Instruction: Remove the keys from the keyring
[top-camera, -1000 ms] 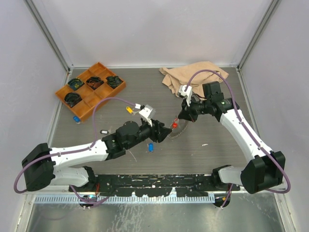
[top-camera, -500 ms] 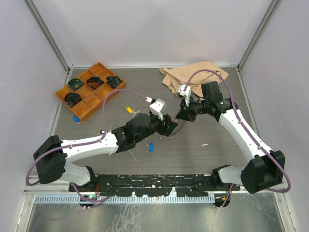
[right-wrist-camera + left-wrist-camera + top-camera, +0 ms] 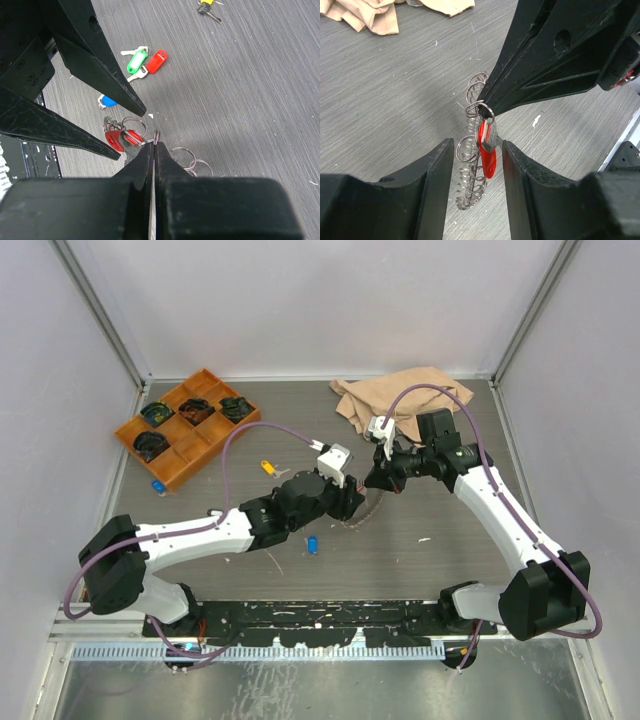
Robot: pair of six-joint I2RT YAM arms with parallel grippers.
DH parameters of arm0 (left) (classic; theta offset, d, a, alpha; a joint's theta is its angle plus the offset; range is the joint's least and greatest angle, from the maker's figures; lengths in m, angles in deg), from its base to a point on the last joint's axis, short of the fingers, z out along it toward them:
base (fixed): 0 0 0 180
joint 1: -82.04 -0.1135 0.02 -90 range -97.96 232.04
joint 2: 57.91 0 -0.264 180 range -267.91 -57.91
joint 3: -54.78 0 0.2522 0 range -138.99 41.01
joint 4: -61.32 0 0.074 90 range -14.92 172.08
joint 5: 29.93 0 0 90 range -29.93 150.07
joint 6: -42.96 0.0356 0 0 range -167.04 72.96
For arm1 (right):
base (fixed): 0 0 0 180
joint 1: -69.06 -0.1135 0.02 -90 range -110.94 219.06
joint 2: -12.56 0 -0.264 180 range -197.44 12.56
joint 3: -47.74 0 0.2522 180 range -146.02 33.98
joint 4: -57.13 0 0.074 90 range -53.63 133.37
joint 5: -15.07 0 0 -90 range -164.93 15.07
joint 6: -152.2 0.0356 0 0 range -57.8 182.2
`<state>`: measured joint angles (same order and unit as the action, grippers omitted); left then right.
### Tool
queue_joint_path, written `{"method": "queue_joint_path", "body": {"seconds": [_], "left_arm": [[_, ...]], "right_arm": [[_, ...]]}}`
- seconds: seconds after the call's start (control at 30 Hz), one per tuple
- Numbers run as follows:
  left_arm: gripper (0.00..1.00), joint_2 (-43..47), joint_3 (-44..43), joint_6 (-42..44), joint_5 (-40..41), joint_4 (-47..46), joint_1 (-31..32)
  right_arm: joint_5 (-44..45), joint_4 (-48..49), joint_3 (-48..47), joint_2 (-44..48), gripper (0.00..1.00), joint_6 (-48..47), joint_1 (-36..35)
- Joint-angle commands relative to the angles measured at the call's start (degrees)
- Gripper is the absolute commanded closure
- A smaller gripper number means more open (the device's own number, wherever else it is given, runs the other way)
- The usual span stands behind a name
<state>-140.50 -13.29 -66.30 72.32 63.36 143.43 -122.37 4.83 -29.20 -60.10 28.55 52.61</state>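
Observation:
The keyring (image 3: 470, 172), a silvery chain of small wire loops, hangs well above the table. My right gripper (image 3: 154, 145) is shut on one of its loops (image 3: 157, 137). A red key (image 3: 487, 150) still hangs from that ring, and it also shows in the right wrist view (image 3: 118, 140). My left gripper (image 3: 478, 144) is open, one jaw on each side of the red key, not touching it. In the top view the left gripper (image 3: 352, 502) and right gripper (image 3: 370, 483) meet over the keyring (image 3: 373, 508) at mid-table.
Loose keys lie on the table: green (image 3: 136, 61), red (image 3: 156, 61), blue (image 3: 106, 101), yellow (image 3: 268, 467), and another blue one (image 3: 158, 485) by the orange tray (image 3: 170, 472) of dark coils. A tan cloth (image 3: 395, 400) lies at the back.
My left gripper has moved right and further away to the keyring, so its open jaws now flank the red key. My right gripper has barely moved and still holds the ring.

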Motion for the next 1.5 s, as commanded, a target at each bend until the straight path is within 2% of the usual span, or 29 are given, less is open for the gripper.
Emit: {"method": "queue_joint_path", "body": {"seconds": [0.0, 0.27, 0.47, 0.77, 1.03, 1.47], "left_arm": [[0.56, 0.09, -3.32, -1.00, 0.18, -0.84, -0.41], [0.64, -0.55, -4.76, -1.34, 0.13, 0.61, -0.77], [0.87, -0.13, -5.19, -1.30, -0.71, 1.85, -1.10], [0.99, 2.21, -5.53, -3.38, -6.98, 4.04, -3.61], [1.00, 3.42, -7.69, -11.90, -24.08, 10.45, -9.63], [1.00, 2.96, -7.20, -18.01, -35.72, 10.26, -13.72]], "right_arm": [[-2.38, 2.77, -0.27, 1.27, 0.99, 0.33, -0.37], [-2.70, 2.64, -0.15, 1.32, 0.99, 0.02, -0.46], [-2.83, 2.60, -0.19, 1.58, 0.99, -0.05, -0.47], [-3.28, 2.37, 0.25, 2.25, 0.99, -1.69, -0.45], [-6.50, 1.89, 2.49, 5.44, 0.99, -6.75, -0.56], [-7.49, -0.12, 2.61, 5.31, 0.99, -10.51, -1.58]]}}
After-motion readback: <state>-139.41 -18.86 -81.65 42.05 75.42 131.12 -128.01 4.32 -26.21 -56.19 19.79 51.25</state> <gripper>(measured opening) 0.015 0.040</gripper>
